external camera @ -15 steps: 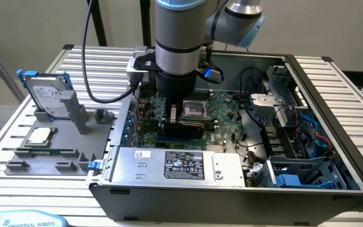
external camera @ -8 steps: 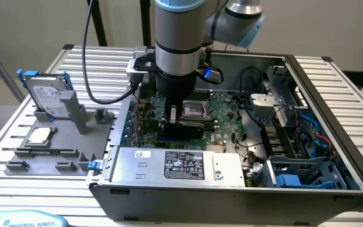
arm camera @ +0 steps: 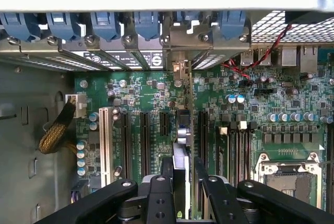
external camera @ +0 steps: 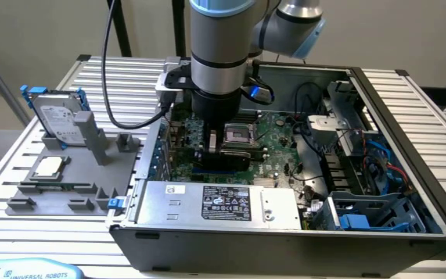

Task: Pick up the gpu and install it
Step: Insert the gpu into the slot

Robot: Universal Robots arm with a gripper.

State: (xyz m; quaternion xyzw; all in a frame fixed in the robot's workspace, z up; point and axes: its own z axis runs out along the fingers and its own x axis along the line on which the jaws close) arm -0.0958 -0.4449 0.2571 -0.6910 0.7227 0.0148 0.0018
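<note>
We see the gripper (arm camera: 182,182) clamped on the gpu (arm camera: 181,169), held edge-on over the motherboard (arm camera: 151,91) inside the case (external camera: 409,104). Slots (arm camera: 145,135) flank it, the CPU socket (external camera: 237,135) is near, and the hard drive (external camera: 58,119) sits well apart on the table (external camera: 130,72).

Arm (external camera: 221,52) reaches down into open computer case (external camera: 409,157), gripper (external camera: 221,150) low over motherboard (external camera: 273,131). Hard drive (external camera: 56,119) and CPU chip (external camera: 49,167) on grey holder (external camera: 91,192), exterior view's left.

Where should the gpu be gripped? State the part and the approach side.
Grip the gpu by its upper edge, coming from above with one finger on each flat face: it stands on edge over the motherboard slots, thin and flat, as the gripper holds it now.
</note>
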